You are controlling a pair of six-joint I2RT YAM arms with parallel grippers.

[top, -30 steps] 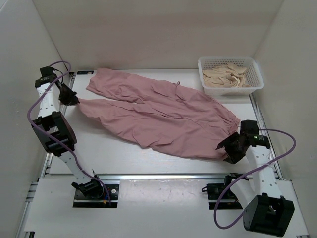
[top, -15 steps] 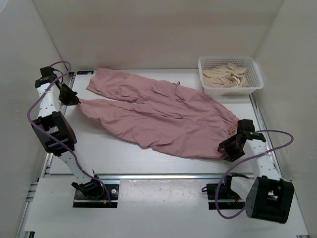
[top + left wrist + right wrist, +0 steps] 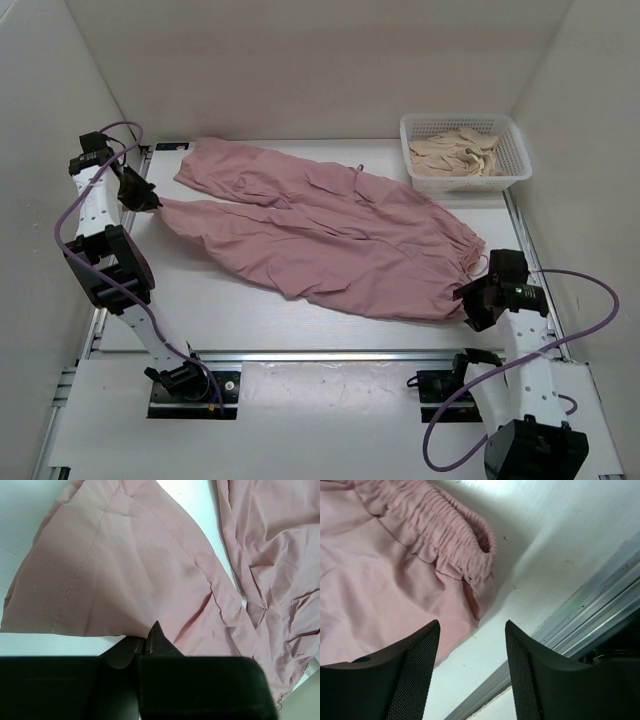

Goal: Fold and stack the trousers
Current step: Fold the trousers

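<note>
The dusty-pink trousers (image 3: 320, 235) lie spread flat across the table, legs pointing to the back left and the gathered waistband (image 3: 445, 535) at the near right. My left gripper (image 3: 141, 199) is at the end of the nearer leg, and in the left wrist view its jaws (image 3: 145, 642) are shut on the hem of that leg (image 3: 135, 565). My right gripper (image 3: 468, 300) stands open just off the near corner of the waistband. Its two mesh-padded fingers (image 3: 405, 675) straddle the fabric edge and bare table, holding nothing.
A white basket (image 3: 517, 150) holding beige cloths sits at the back right corner. A metal rail (image 3: 580, 615) runs along the table edge right beside the right gripper. White walls enclose the table on the left, right and back.
The right arm has swung so its gripper sits slightly further right, just off the waistband corner. The left gripper and the trousers have not moved.
</note>
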